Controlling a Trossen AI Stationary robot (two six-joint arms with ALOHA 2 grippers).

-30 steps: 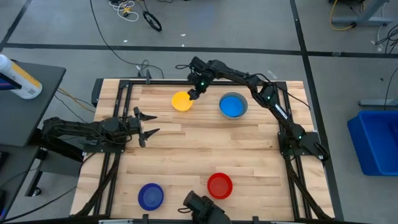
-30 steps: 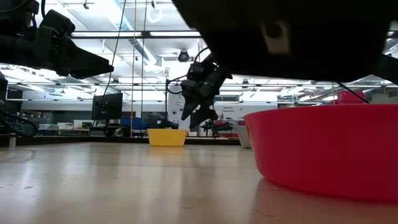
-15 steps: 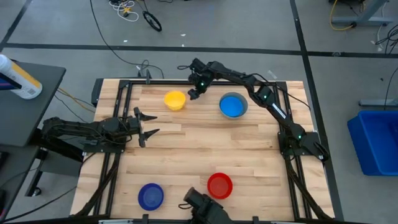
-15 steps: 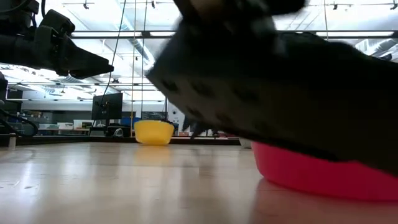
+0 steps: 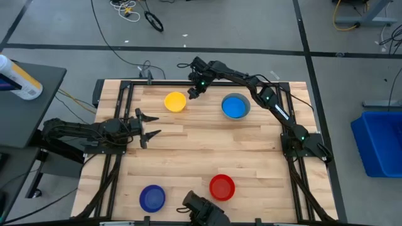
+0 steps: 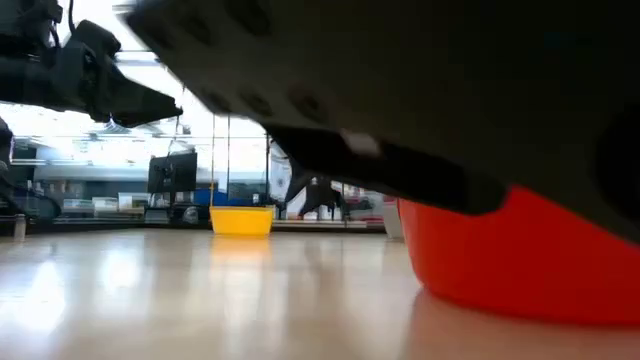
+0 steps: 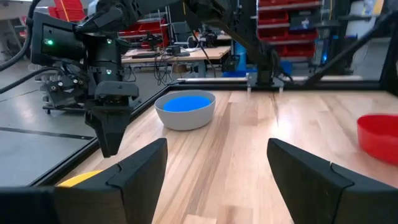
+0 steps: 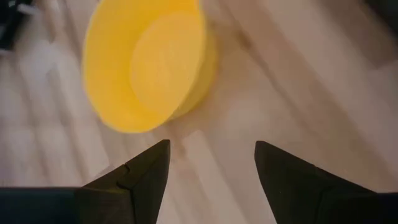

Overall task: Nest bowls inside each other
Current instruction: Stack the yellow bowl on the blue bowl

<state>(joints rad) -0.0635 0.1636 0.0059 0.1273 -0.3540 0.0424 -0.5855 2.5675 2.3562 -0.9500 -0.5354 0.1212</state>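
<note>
Now yellow bowl [image 5: 175,102] sits further left in upper-centre of frame, slid away; right gripper [image 5: 195,92] beside it, jaws wide, empty. Grasp missed; nesting unadvanced. Left gripper [image 5: 149,126] wide, idle mid-left.

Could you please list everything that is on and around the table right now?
Yellow bowl: one, yellow, far side of the table, left of centre, beside the right gripper.
Light blue bowl: one, light blue, sitting inside a grey bowl, far side, right of centre.
Red bowl: one, red, near edge, right of centre.
Dark blue bowl: one, dark blue, near edge, left of centre.
Table: one, light wood in a dark frame.
Bin: one, blue, on the floor to the right.
Cables: several, dark, on the floor beyond the table.
Left gripper: one, dark, jaws open, over the table's left side.
Right gripper: one, dark, jaws open, just right of the yellow bowl.
</note>
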